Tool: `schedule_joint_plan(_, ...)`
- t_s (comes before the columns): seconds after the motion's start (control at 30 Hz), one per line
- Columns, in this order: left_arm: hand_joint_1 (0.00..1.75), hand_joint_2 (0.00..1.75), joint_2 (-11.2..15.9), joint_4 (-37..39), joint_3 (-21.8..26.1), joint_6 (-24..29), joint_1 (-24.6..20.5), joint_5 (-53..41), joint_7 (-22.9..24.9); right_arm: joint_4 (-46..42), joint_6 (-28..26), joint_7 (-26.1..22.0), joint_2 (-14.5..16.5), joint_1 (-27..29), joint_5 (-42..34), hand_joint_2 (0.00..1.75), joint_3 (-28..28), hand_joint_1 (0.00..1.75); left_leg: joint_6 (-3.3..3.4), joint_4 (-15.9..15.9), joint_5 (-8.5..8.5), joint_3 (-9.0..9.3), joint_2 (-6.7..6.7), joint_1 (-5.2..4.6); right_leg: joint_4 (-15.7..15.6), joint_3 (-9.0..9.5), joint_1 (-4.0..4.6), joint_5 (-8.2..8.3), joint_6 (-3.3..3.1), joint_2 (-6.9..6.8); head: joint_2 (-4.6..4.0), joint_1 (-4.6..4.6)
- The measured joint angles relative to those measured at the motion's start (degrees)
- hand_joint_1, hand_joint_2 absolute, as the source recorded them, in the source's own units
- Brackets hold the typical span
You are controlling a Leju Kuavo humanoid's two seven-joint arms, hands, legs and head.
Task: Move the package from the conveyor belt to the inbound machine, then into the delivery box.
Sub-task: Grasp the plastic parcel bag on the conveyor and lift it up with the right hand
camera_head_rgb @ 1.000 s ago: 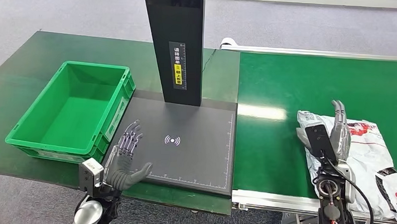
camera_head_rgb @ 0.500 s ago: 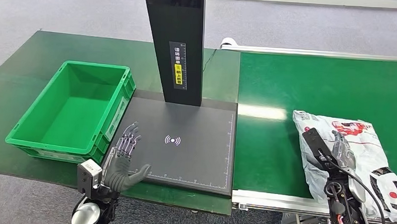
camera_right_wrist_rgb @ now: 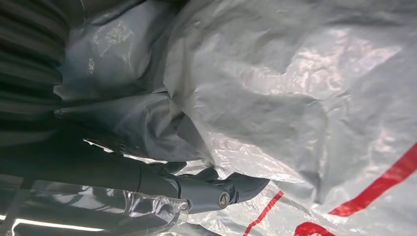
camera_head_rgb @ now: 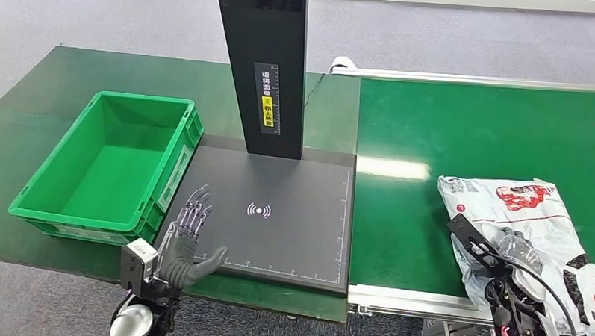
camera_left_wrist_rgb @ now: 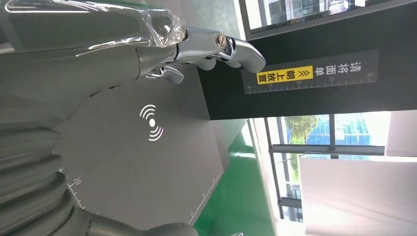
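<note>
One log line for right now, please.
stage: pickup | right hand: on package, grip unclear | left hand: open | green box: empty

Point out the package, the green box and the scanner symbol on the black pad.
package (camera_head_rgb: 528, 213): head view, on its white plastic upper half.
green box (camera_head_rgb: 172, 141): head view, on its right wall.
scanner symbol (camera_head_rgb: 259, 210): head view, on the white wave mark's centre.

Head view looks down from high on the scanner pad (camera_head_rgb: 278, 212) and belt (camera_head_rgb: 430, 143); left wrist shares the pad close; right wrist presses against the package (camera_right_wrist_rgb: 295, 98).
</note>
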Motion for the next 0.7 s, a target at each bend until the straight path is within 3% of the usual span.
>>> schedule_joint_plan(0.07, 0.0, 1.75, 0.0, 0.3, 0.0, 0.1, -0.4, 0.0, 0.1, 0.3, 1.2, 0.3, -0.1, -0.2, 1.2, 1.75, 0.1, 1.66, 0.0, 0.0, 0.0, 0.0, 0.0, 0.0, 0.0, 0.0, 0.0, 0.0, 0.0, 0.0, 0.0, 0.0)
schedule_joint_plan(0.1, 0.0, 1.75, -0.1, 0.5, 0.0, 0.1, -0.6, 0.0, 0.1, 0.4, 1.7, 0.0, -0.1, -0.2, 1.6, 1.75, 0.1, 1.75, 0.0, 0.0, 0.0, 0.0, 0.0, 0.0, 0.0, 0.0, 0.0, 0.0, 0.0, 0.0, 0.0, 0.0)
schedule_joint_plan(0.4, 0.0, 1.75, -0.1, 1.6, -0.2, 0.5, -1.0, 0.4, 0.2, 0.0, 2.4, -3.6, 0.2, -0.2, 2.8, 1.75, 0.1, 1.75, 0.0, 0.0, 0.0, 0.03, 0.01, 0.0, 0.0, 0.04, 0.01, 0.0, 0.0, 0.01, 0.0, 0.0)
schedule_joint_plan(0.7, 0.0, 1.75, -0.1, 1.6, -0.2, 0.7, -1.0, 0.5, 0.2, -0.5, 2.1, -4.2, 0.8, -0.2, 2.7, 1.75, 0.0, 1.75, 0.0, 0.0, 0.0, 0.04, 0.0, 0.01, 0.0, 0.05, 0.01, 0.0, 0.0, 0.0, 0.0, 0.01)
